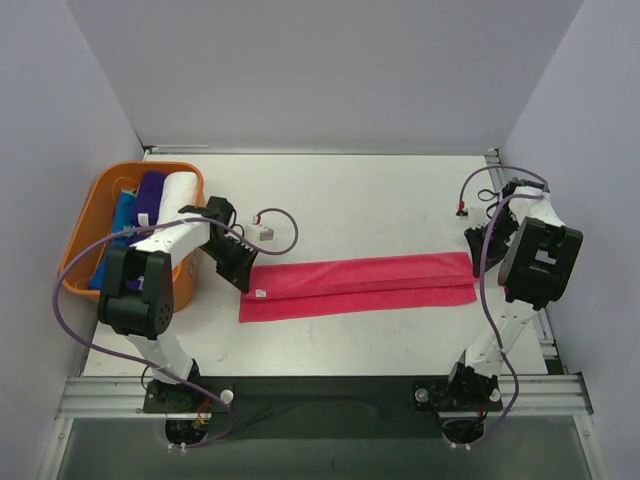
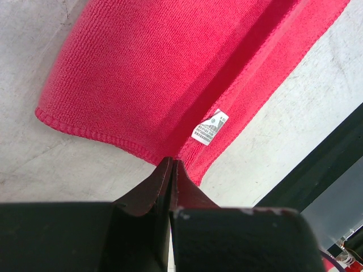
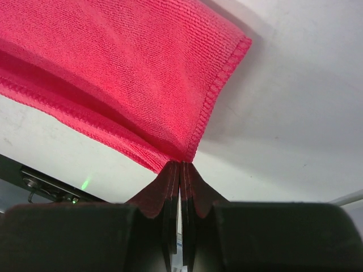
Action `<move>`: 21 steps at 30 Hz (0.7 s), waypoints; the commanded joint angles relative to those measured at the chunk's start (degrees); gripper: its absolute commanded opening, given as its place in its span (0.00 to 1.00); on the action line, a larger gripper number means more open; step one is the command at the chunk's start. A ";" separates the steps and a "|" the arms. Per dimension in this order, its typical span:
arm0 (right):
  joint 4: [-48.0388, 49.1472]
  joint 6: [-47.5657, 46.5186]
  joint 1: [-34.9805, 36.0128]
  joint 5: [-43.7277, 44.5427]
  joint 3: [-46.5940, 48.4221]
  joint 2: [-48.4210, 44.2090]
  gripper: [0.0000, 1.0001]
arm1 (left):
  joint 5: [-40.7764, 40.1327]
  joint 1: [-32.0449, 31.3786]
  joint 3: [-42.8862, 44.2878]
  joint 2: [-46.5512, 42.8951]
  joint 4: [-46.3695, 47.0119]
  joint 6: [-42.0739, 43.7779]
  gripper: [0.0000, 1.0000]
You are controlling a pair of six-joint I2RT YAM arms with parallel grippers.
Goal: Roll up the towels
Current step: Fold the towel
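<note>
**A folded hot pink cloth towel lies stretched between your two grippers.**

From above, you see it flat across the pale grey table, with the left gripper at its left end and the right gripper at its right end. The orange plastic basket beside your left arm holds a dark purple towel, a white rolled towel and a blue towel. Your left wrist view shows fingers pressed together, tips touching the hem near a white label; you cannot tell whether cloth is caught. Your right wrist view shows closed fingers pinching the towel's raised corner.
</note>
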 commanded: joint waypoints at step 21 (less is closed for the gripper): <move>-3.92 -1.69 -2.75 -0.03 2.29 -2.80 0.00 | 3.91 0.87 4.44 -7.04 -8.13 4.66 0.00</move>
